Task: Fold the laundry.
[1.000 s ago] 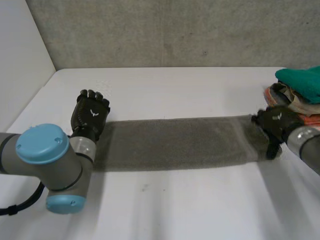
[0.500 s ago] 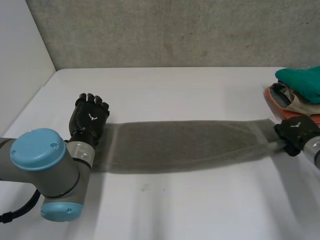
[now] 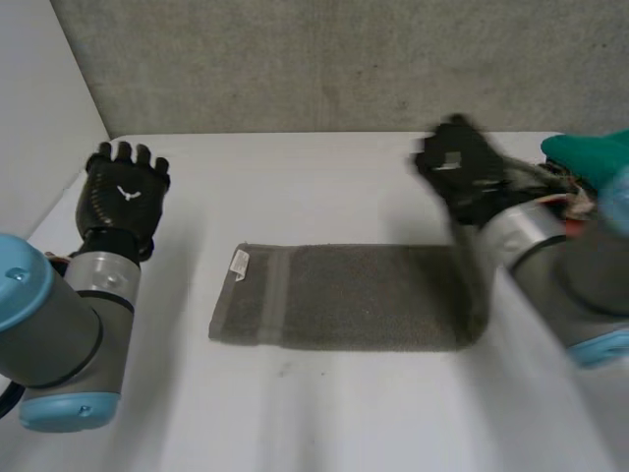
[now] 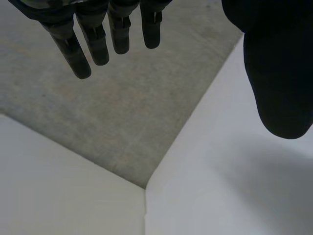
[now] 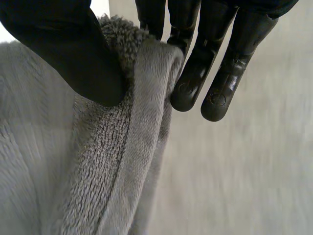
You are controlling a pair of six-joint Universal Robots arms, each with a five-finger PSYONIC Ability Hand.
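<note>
One grey towel [image 3: 344, 295] on the worktop [image 3: 324, 187], long axis L–R across in front of me, one white label [image 3: 239, 263] at the L end. Fluffy pile, woven band near the label end. R end lifts off the worktop: my right robot hand [image 3: 460, 172] pinches that edge btwn thumb & fingers, raised above it. My left robot hand [image 3: 123, 197] is well L of the towel, fingers straight, holding nothing. One heap of clothes [image 3: 590, 157], teal on top, far R.
</note>
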